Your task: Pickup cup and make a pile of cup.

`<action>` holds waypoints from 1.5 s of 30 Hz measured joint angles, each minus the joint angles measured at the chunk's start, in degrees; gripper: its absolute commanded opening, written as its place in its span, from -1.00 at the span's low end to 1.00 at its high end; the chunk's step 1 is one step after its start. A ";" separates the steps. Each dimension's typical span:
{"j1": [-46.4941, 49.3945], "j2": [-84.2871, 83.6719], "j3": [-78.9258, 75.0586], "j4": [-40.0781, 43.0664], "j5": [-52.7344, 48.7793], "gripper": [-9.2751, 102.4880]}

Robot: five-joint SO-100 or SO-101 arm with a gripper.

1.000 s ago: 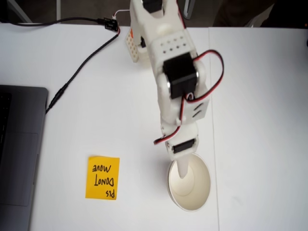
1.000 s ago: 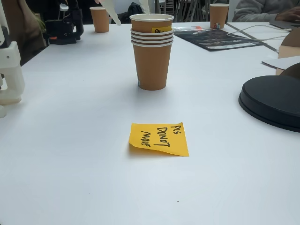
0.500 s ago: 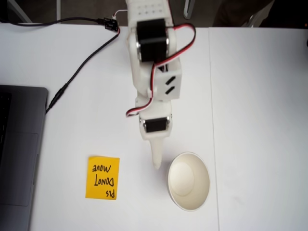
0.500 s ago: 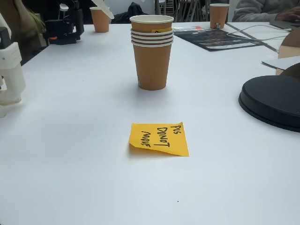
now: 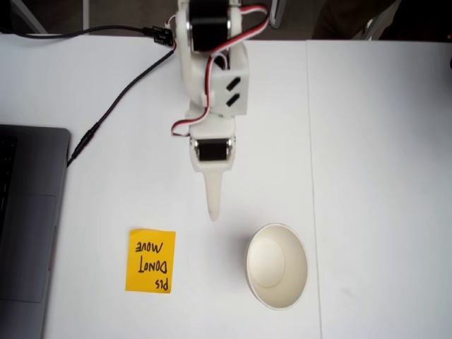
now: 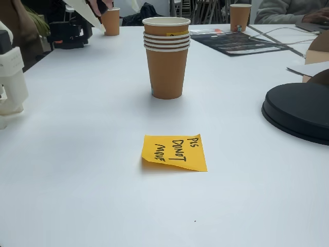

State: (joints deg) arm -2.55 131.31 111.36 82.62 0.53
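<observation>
The pile of cup [image 5: 277, 265] stands upright on the white table; from above I see its cream-white inside and round rim. From the side, the pile of cup [image 6: 166, 56] is a brown stack with several rims, standing free. My gripper [image 5: 213, 212] hangs above the table up and left of the pile, apart from it. It shows as one white tapered finger pointing down the picture, with nothing in it. In the side view the gripper [image 6: 95, 20] is a white blade at the top left, cut by the frame edge. I cannot make out its jaw gap.
An orange sticky note [image 5: 150, 260] lies left of the pile, and nearer the camera as the note [image 6: 175, 152] from the side. A grey laptop [image 5: 28, 226] fills the left edge, with a black cable [image 5: 120, 95] above it. A black round object [image 6: 300, 110] sits right; another arm's base [image 6: 10, 77] left.
The gripper's finger has come out of the cup and drawn back up and to the left in the overhead picture. The pile has stayed in place.
</observation>
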 measured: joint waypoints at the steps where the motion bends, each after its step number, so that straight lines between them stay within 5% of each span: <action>1: 0.00 1.41 1.32 -0.35 0.00 -0.35; 30: 0.35 20.04 20.48 -6.50 -0.09 -0.36; 45: 0.35 27.33 26.98 -6.50 -0.09 -0.86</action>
State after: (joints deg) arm -2.20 158.64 138.34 76.11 0.44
